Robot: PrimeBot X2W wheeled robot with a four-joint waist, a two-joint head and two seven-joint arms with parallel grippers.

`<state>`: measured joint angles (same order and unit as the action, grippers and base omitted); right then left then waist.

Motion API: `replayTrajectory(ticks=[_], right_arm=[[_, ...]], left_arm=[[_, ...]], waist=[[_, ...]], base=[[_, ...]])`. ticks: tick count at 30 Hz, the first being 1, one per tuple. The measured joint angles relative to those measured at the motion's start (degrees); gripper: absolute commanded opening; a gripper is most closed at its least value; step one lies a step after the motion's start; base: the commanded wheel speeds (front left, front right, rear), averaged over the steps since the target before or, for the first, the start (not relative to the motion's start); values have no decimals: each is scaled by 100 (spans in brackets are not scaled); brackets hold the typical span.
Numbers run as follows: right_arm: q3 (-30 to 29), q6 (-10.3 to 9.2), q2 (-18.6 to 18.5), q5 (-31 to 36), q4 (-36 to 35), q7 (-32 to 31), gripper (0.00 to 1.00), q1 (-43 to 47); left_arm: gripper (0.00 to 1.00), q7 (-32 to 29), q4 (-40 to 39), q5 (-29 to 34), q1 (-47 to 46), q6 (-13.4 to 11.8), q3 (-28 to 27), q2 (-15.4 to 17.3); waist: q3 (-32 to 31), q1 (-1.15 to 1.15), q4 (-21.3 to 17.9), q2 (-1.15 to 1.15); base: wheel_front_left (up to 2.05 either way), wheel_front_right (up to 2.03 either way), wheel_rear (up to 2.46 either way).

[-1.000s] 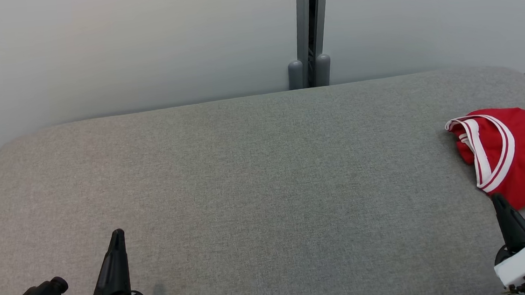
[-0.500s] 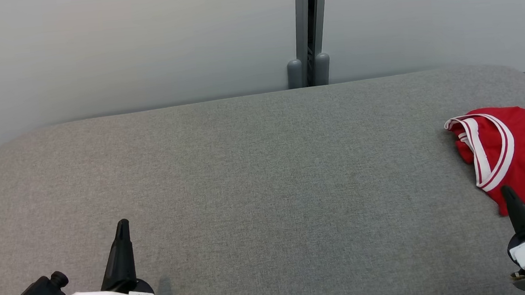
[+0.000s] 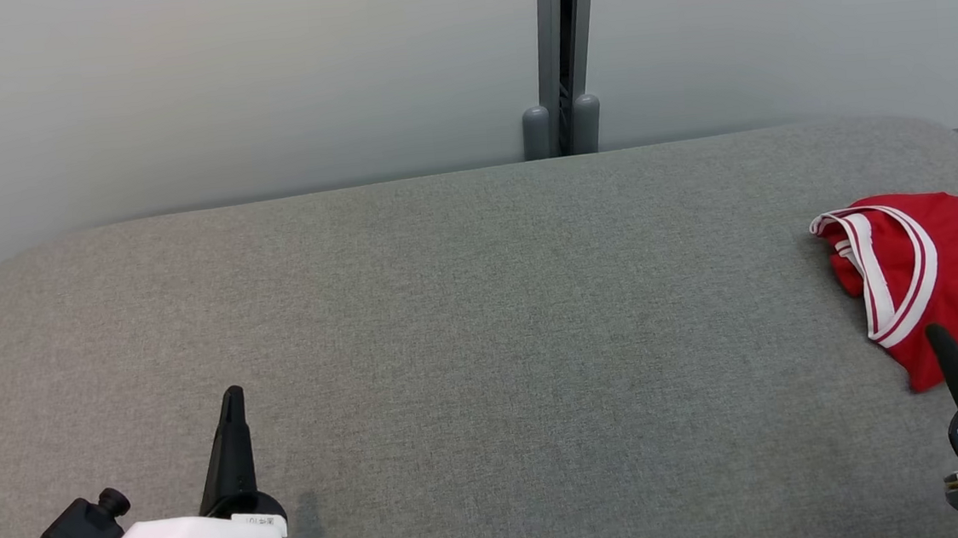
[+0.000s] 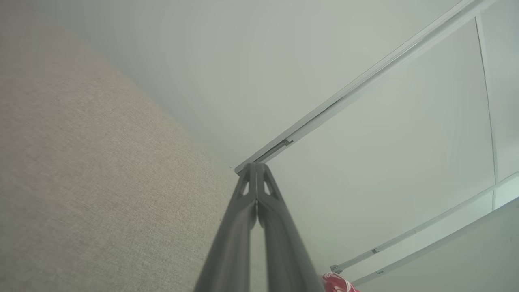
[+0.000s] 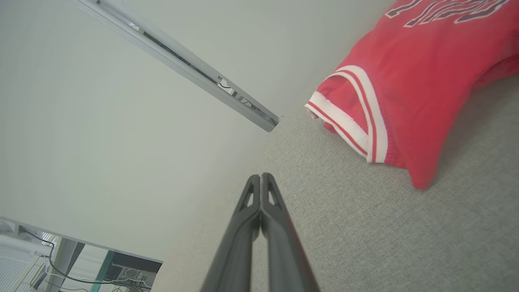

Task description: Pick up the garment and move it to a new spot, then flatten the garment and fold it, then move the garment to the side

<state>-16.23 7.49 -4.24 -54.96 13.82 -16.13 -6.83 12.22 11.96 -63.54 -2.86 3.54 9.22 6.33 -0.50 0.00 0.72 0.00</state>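
The red jersey (image 3: 932, 267) lay at the right end of the grey table (image 3: 482, 303), towards the far corner, with part of it cut off by the right edge of the head view. Its opening, trimmed in white and red, faced the middle of the table, and dark lettering edged in white showed on top. It looked doubled over on itself rather than spread flat, though so much was out of frame that this was hard to be sure of.

The left gripper (image 3: 232, 394) stood at the lower left of the head view, over bare table and well apart from the jersey. In the left wrist view its fingers (image 4: 239, 243) were pressed together along their length, with nothing between them.

The right gripper (image 3: 935, 332) stood at the lower right. From the head its tip overlapped the jersey's near corner. In the right wrist view its fingers (image 5: 241, 243) were likewise pressed tight and empty. They pointed across bare table just beside the cloth and did not touch it.

Behind the table rose a pale wall (image 3: 217, 84), split by a grey post (image 3: 557, 40).
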Motion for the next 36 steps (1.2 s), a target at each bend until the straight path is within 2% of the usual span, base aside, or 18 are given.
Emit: replayTrajectory(ticks=[36], right_arm=[[-506, -1, -92, -1856, 719, -564, 0, -599]], left_arm=[[0, 160, 286, -1777, -388, 221, 223, -197]], waist=[[42, 0, -33, 0]], base=[[0, 0, 0]])
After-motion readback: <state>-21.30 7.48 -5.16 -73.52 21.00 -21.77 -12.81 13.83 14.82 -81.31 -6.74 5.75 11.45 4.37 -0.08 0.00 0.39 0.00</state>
